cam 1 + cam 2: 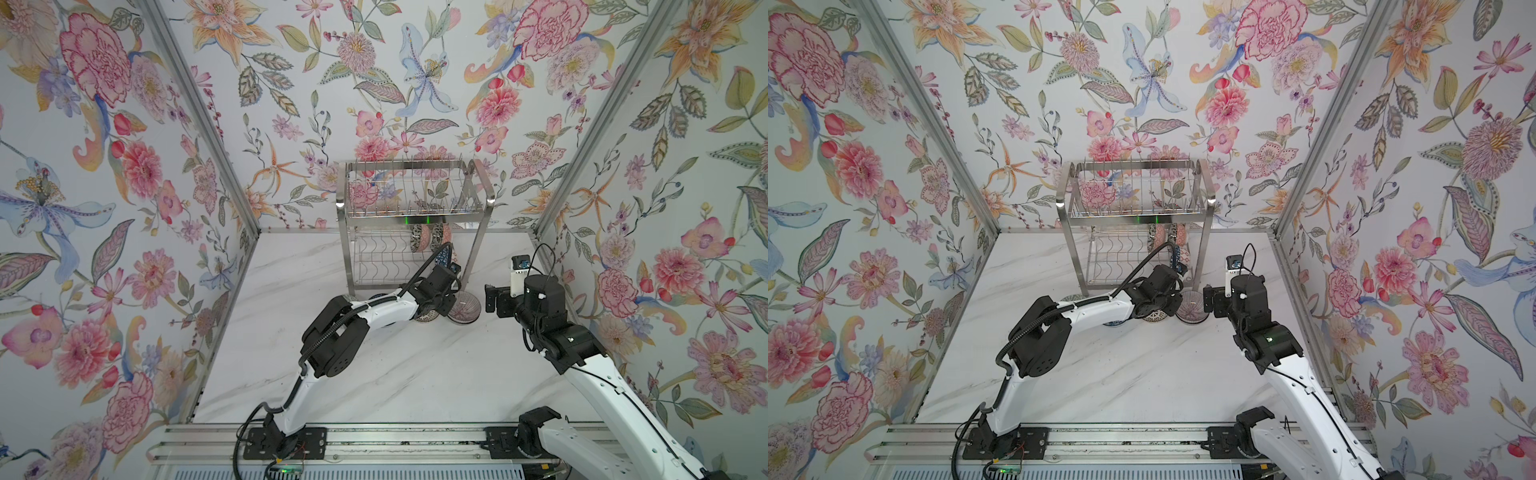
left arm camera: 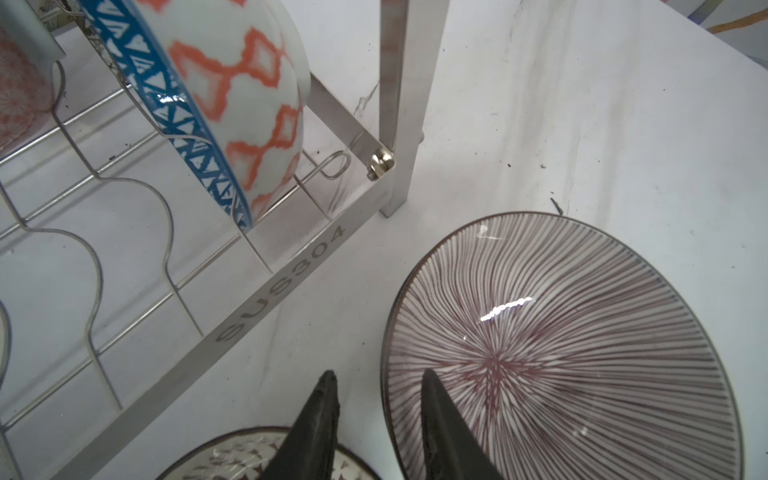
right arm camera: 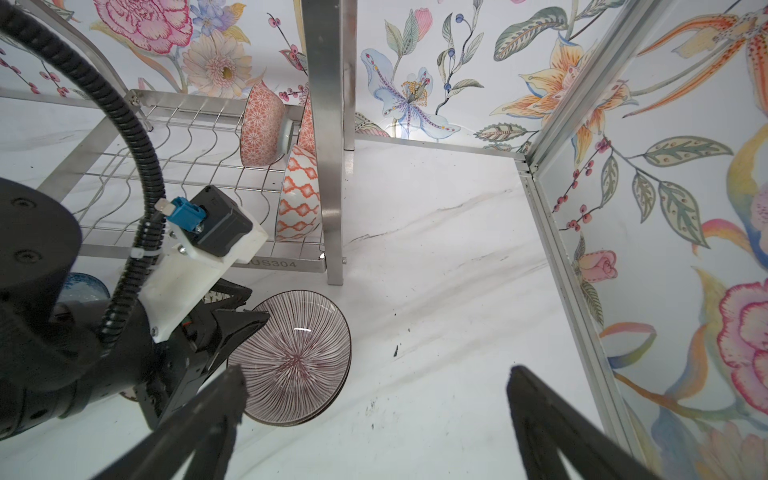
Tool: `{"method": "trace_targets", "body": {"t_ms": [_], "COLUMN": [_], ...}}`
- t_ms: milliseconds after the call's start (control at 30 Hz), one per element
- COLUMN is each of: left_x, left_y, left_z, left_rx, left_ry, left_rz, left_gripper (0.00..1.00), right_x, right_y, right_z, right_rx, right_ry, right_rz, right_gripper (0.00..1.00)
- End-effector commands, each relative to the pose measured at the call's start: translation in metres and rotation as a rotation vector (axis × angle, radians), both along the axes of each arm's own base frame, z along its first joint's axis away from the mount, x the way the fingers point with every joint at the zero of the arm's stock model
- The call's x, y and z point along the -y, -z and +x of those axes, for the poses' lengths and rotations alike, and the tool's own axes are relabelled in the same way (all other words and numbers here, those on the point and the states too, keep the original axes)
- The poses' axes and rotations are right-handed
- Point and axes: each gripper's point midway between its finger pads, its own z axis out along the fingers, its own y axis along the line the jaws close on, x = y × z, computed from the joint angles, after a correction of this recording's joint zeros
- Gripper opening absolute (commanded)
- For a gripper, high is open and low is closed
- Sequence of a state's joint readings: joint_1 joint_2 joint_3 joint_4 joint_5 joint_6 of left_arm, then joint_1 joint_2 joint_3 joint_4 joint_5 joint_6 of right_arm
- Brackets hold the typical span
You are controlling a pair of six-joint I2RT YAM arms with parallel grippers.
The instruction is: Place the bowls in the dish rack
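Note:
The steel dish rack [image 1: 415,216] [image 2: 282,291] stands at the back of the table. On its lower tier a red-white lattice bowl [image 2: 253,108] [image 3: 297,195] with a blue-triangle band stands on edge, with a pink patterned bowl [image 3: 259,124] behind it. A purple striped bowl [image 2: 561,353] [image 1: 464,307] sits on the table by the rack's front leg. My left gripper [image 2: 379,373] is open and straddles its rim, one finger inside and one outside. My right gripper [image 3: 374,372] [image 1: 489,299] hangs wide open and empty just right of that bowl.
A cream bowl with brown triangles [image 2: 232,453] [image 1: 426,318] lies under my left wrist. A blue bowl [image 3: 83,286] sits further left by the rack's front. The floral side wall and its metal frame [image 3: 557,257] close off the right.

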State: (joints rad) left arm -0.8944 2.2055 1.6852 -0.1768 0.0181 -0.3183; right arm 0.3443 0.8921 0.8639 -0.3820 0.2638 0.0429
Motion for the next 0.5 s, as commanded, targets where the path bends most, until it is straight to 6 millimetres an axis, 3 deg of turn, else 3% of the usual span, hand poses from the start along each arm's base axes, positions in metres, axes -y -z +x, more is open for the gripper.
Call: {"method": "trace_targets", "body": {"t_ms": [0, 467], "left_x": [0.0048, 0.0114], "left_y": [-0.0017, 0.0011], "left_z": [0.0007, -0.0046], "left_rx": [0.015, -0.016], "left_ry": [0.006, 0.028], "left_rz": [0.017, -0.016], "left_gripper": [0.36, 0.16], "right_x": [0.0013, 0.0026], "right_y": [-0.0032, -0.0037], "right_z": [-0.0028, -0.0026], "right_rx": [0.003, 0.006], "right_ry": [0.005, 0.01], "right_rz": [0.022, 0.025], "right_gripper": [0.99, 0.99]}}
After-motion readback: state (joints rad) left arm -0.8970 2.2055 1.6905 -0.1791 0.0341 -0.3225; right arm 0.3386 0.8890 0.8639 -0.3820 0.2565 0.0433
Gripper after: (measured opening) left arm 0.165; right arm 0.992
